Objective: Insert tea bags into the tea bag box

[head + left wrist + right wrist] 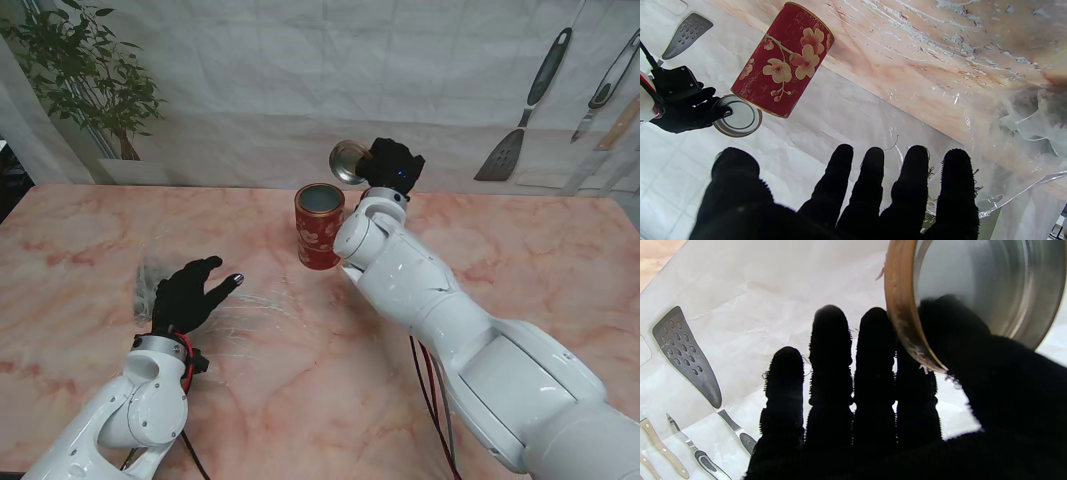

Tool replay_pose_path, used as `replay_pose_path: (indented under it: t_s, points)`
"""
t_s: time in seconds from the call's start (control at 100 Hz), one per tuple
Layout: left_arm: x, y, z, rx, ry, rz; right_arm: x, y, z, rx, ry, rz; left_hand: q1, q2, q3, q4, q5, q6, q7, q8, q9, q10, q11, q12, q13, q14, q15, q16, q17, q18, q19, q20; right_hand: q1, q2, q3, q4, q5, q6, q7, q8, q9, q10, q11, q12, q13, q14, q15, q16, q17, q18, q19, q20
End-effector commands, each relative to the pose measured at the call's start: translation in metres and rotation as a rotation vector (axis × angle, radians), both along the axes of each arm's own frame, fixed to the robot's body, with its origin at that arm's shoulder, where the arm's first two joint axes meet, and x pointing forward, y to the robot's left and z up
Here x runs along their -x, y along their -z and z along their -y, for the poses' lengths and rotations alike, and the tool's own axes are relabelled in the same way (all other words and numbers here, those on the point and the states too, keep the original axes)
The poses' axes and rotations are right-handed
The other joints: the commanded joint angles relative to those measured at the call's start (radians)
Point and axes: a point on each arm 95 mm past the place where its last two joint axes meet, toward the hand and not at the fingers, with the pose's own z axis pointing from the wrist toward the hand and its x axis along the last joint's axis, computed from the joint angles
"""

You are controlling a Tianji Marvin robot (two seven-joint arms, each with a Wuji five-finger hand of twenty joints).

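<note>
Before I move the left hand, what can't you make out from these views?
- Tea bags: in the stand view, only a hazy clear plastic bag shows under the left hand; in the left wrist view its contents are blurred.
- Inside of the red tin: stand view shows only its rim, not the bottom; the left wrist view shows only its side.
- Lid grip: right wrist view, the right hand covers part of the rim, and the lid is cut off by the edge.

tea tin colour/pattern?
The tea tin is dark red with cream blossoms on a branch and gold rims; the left wrist view shows it best.
</note>
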Motion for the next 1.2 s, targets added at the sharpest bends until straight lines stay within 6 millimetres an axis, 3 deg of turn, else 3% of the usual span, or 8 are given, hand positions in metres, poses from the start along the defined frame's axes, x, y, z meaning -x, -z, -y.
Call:
replay_pose_path:
  t_s: [0.0, 0.33, 1.19]
  points:
    - [0.0, 0.0, 0.001, 0.002, 0.006, -0.012, -0.002, -0.01, -0.012, -0.017, -0.026, 0.02, 0.017, 0.002, 0.004, 0.033, 0.018, 0.005, 0.003, 0.009, 0.003, -0.021, 0.006, 0.014, -0.003, -0.023, 0.007, 0.004, 0.0, -0.02, 0.025, 0.018, -0.023, 0.025, 0.018, -0.029, 0.038, -0.04, 0.008, -0.007, 0.006, -0.032, 0.019, 0.009, -0.008, -0.01, 0.028, 0.013, -0.009, -0.017, 0.022, -0.008]
    - [0.001, 0.0, -0.002, 0.001, -0.003, -0.013, -0.001, -0.018, -0.022, 0.005, -0.023, 0.043, 0.017, 0.001, 0.003, 0.033, 0.02, 0.005, 0.004, 0.009, 0.005, -0.021, 0.007, 0.015, -0.003, -0.023, 0.007, 0.004, 0.0, -0.022, 0.026, 0.018, -0.024, 0.028, 0.016, -0.029, 0.037, -0.045, 0.008, -0.006, 0.003, -0.036, 0.022, 0.006, -0.01, -0.011, 0.03, 0.011, -0.008, -0.018, 0.023, -0.009]
    - [0.004, 0.002, -0.009, 0.005, -0.014, -0.024, -0.006, -0.003, -0.033, 0.084, -0.048, 0.012, 0.018, 0.001, 0.003, 0.032, 0.022, 0.004, 0.004, 0.01, 0.007, -0.021, 0.008, 0.016, -0.005, -0.024, 0.006, 0.003, -0.001, -0.023, 0.025, 0.018, -0.04, 0.039, 0.011, -0.032, 0.027, -0.068, 0.007, -0.003, -0.016, -0.052, 0.024, 0.001, -0.023, -0.022, 0.027, 0.008, -0.013, -0.026, 0.021, -0.017]
